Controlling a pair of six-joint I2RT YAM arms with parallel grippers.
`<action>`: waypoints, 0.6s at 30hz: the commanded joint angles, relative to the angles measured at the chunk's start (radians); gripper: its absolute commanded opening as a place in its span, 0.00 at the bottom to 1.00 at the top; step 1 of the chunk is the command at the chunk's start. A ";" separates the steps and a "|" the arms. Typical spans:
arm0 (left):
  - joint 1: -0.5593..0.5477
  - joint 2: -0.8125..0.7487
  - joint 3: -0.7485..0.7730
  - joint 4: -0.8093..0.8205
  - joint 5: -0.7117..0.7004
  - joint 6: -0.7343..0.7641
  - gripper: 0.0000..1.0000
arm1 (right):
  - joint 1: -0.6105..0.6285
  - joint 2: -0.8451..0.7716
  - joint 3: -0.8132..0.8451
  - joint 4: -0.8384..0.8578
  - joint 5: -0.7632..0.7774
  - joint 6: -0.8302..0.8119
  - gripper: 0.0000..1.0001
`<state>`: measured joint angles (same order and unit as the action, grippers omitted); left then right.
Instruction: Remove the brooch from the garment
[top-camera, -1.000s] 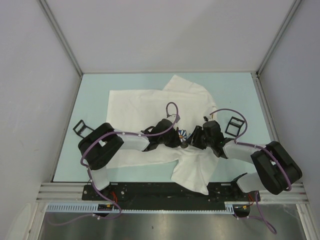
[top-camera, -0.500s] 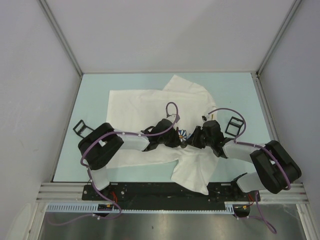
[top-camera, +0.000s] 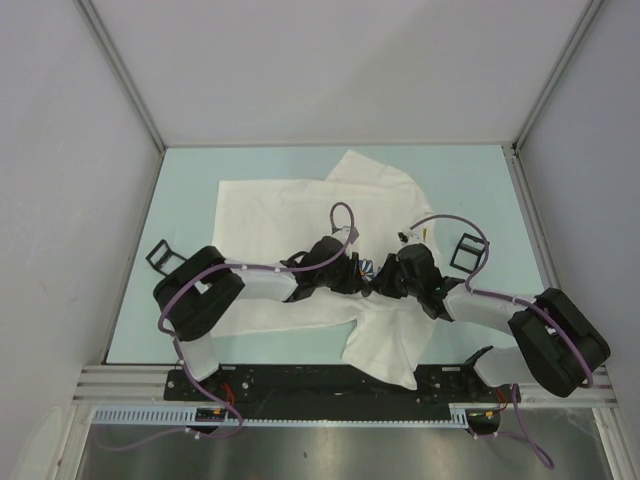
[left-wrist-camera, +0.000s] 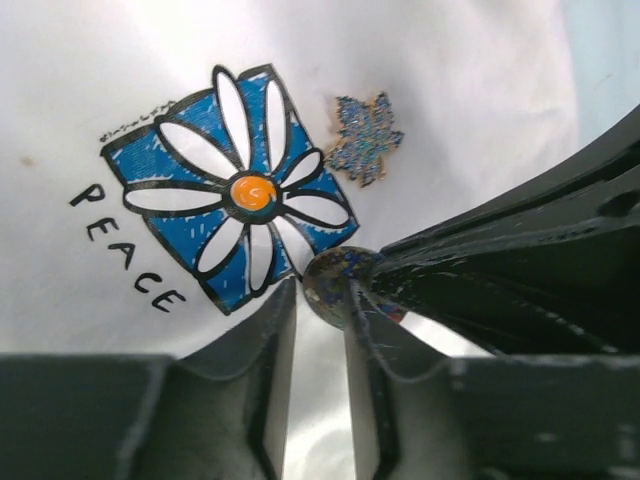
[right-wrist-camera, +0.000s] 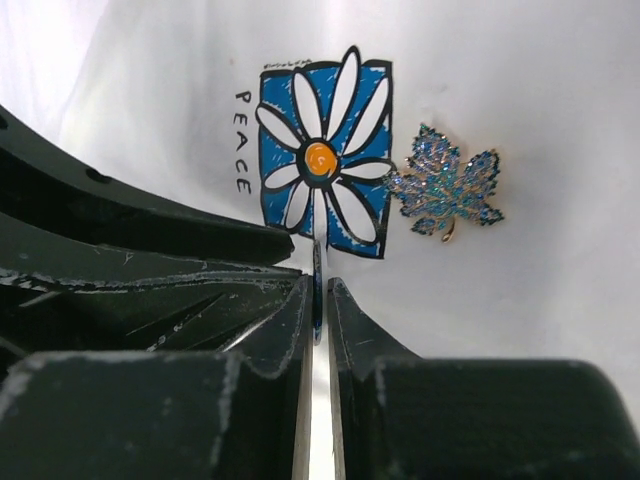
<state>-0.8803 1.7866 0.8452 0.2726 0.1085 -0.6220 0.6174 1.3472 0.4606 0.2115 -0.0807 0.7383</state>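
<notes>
The garment (top-camera: 290, 210), a white T-shirt, lies spread on the table, with its blue-and-white flower print (left-wrist-camera: 235, 195) (right-wrist-camera: 322, 160) just ahead of both grippers. The brooch (left-wrist-camera: 330, 280), a small dark round pin, stands edge-on (right-wrist-camera: 318, 285) between the fingers of my right gripper (right-wrist-camera: 318, 292), which is shut on it. My left gripper (left-wrist-camera: 320, 292) is nearly closed with nothing held between its fingers, its tips right at the brooch. The two grippers meet tip to tip over the chest (top-camera: 370, 283).
A glittery blue maple-leaf pin (left-wrist-camera: 365, 140) (right-wrist-camera: 445, 185) sits on the shirt beside the flower print. Small square black frames lie on the table at the left (top-camera: 160, 255) and right (top-camera: 466, 250). The shirt's lower part hangs over the near table edge (top-camera: 385, 350).
My right arm has moved left, bringing its gripper up against the left gripper beside the flower print. The left arm has barely moved.
</notes>
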 joint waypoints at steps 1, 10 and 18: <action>0.018 -0.087 -0.038 0.057 0.043 -0.045 0.36 | 0.082 -0.037 0.068 -0.098 0.191 -0.008 0.00; 0.075 -0.176 -0.107 0.076 0.105 -0.068 0.45 | 0.226 0.007 0.180 -0.279 0.464 0.010 0.00; 0.122 -0.159 -0.146 0.131 0.180 -0.111 0.45 | 0.317 0.113 0.306 -0.368 0.555 -0.019 0.00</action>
<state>-0.7769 1.6405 0.7200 0.3382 0.2306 -0.6956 0.9134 1.4254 0.7021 -0.1143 0.3950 0.7326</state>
